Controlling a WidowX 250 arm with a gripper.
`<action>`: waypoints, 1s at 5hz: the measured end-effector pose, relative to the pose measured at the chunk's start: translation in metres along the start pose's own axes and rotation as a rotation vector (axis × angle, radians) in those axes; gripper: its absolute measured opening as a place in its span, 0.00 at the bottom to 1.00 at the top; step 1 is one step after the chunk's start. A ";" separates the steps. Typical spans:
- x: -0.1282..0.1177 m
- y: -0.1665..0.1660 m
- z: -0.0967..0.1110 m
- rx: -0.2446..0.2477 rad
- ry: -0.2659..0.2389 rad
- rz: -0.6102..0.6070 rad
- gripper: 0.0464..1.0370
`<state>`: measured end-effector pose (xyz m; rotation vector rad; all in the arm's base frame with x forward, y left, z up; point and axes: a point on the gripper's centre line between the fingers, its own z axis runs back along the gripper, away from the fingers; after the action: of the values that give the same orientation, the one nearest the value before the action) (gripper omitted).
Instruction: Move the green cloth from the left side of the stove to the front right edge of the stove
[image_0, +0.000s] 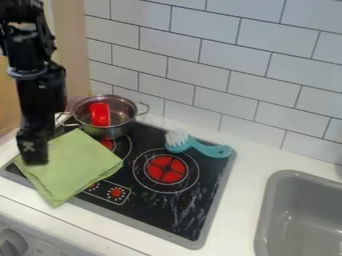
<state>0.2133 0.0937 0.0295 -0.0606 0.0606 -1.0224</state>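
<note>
Claw (35, 161): over the left edge of the green cloth (77, 162), can't tell if apart or together | Cloth: mostly right of my claw, folded flat across the cooktop's (160, 212) front-left edge | Pot (112, 131): cooktop's back-left corner, red item (100, 114) inside

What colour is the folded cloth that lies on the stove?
The cloth is plain light green, as the camera view shows.
</note>
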 end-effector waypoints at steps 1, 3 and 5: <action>0.001 0.004 -0.012 0.001 0.017 0.004 0.96; 0.008 0.005 -0.027 -0.019 0.028 -0.015 0.96; 0.019 -0.005 -0.031 -0.006 0.022 -0.083 0.96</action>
<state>0.2166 0.0747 -0.0012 -0.0577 0.0813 -1.1058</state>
